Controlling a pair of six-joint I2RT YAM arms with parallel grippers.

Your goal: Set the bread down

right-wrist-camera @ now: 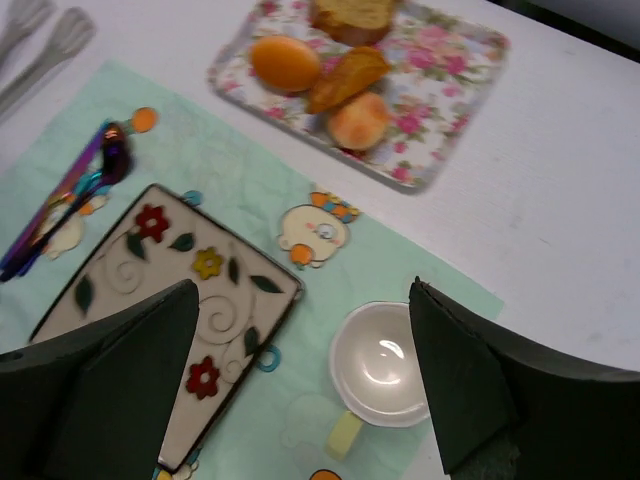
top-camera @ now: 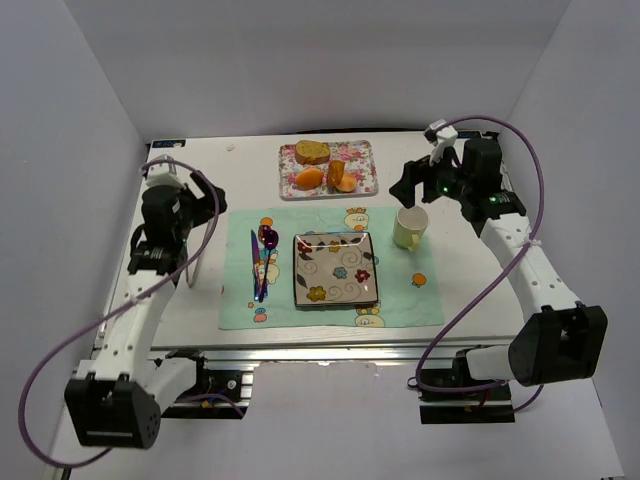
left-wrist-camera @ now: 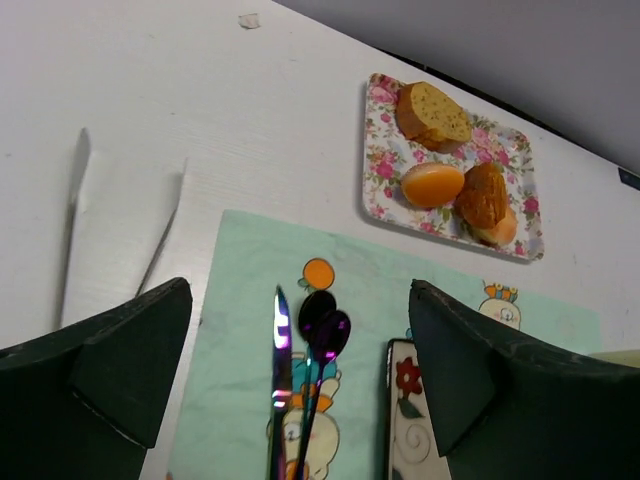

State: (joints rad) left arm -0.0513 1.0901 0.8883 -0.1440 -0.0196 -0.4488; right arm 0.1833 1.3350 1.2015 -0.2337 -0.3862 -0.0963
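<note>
The bread (top-camera: 312,152) lies on the floral tray (top-camera: 366,150) at the far middle of the table (top-camera: 200,180), untouched by either claw. The left gripper (left-wrist-camera: 300,295) hangs at the table's left side, jaws spread wide with nothing between them; the bread sits ahead of it and off to its right, well apart. The right gripper (right-wrist-camera: 302,290), likewise spread and empty, hovers near the cup (right-wrist-camera: 380,365), with the tray farther on beyond its fingertips
</note>
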